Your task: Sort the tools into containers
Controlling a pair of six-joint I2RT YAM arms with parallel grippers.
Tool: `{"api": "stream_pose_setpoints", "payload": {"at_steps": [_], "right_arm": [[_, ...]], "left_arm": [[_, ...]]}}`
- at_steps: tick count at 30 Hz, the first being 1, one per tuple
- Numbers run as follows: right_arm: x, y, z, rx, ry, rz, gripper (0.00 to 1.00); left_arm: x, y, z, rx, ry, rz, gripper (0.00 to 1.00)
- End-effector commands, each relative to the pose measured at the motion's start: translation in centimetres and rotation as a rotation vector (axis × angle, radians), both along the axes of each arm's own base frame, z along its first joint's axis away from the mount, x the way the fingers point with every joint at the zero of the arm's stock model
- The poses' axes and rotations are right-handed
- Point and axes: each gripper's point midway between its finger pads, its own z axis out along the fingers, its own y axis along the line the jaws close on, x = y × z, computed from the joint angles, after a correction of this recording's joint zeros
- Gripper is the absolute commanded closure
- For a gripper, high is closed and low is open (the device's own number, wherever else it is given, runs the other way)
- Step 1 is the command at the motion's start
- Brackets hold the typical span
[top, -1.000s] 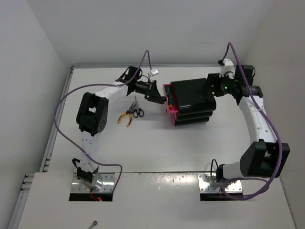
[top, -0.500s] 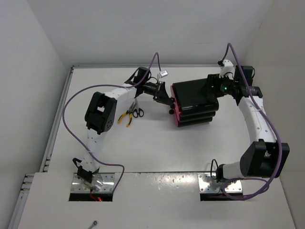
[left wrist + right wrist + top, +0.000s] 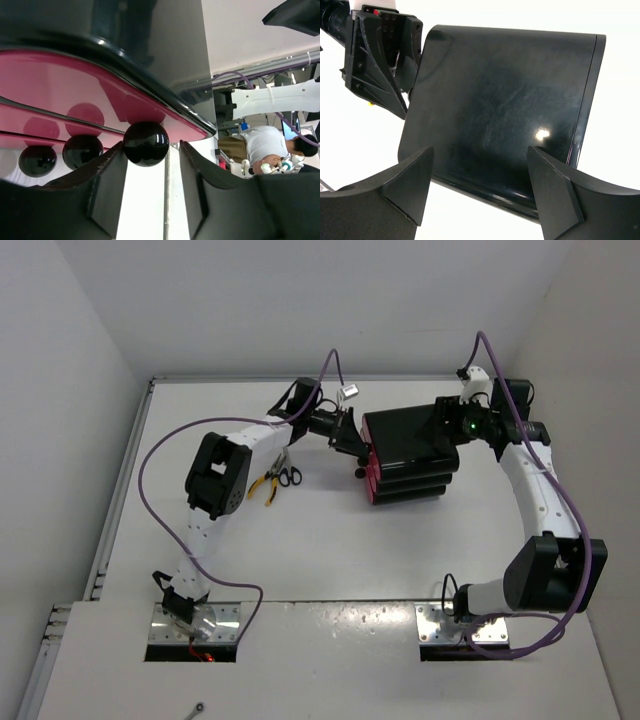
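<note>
Top view: left gripper (image 3: 352, 441) sat at the black box's (image 3: 410, 440) 9 o'clock side and right gripper (image 3: 447, 421) at its 3 o'clock, with pliers (image 3: 264, 486) and scissors (image 3: 289, 476) further toward 9; the top drawer, out a second before, was flush. Left wrist: jaws were apart, straddling the top knob (image 3: 146, 143) of the pink drawers (image 3: 55, 92). Right wrist: fingers (image 3: 405, 185) were spread wide over the box top, clamping nothing.
</note>
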Motion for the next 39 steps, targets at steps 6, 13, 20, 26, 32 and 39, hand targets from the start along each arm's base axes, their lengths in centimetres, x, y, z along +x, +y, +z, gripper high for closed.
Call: {"api": "stream_pose_setpoints", "payload": {"at_steps": [6,13,20,26,32,39], "right_arm": [[0.2,0.0,1.2,-0.020,-0.060,0.003,0.25],[0.2,0.1,1.2,-0.014,-0.061,0.010,0.25],[0.1,0.2,1.5,-0.015,-0.070,0.010,0.25],[-0.1,0.2,1.9,-0.016,-0.080,0.010,0.25],[-0.1,0.2,1.9,-0.010,-0.076,0.005,0.25],[0.0,0.2,2.3,-0.011,-0.085,0.005,0.25]], "left_arm": [[-0.1,-1.7,3.5,-0.084,-0.108,-0.047,0.41],[-0.8,-0.6,2.3,-0.040,-0.082,-0.026,0.36],[-0.4,1.5,2.7,-0.019,-0.095,0.024,0.17],[-0.8,2.3,2.9,-0.013,-0.113,0.027,0.11],[-0.8,4.9,3.0,0.014,-0.145,0.071,0.11],[-2.0,10.1,0.7,0.190,-0.550,0.111,0.18]]}}
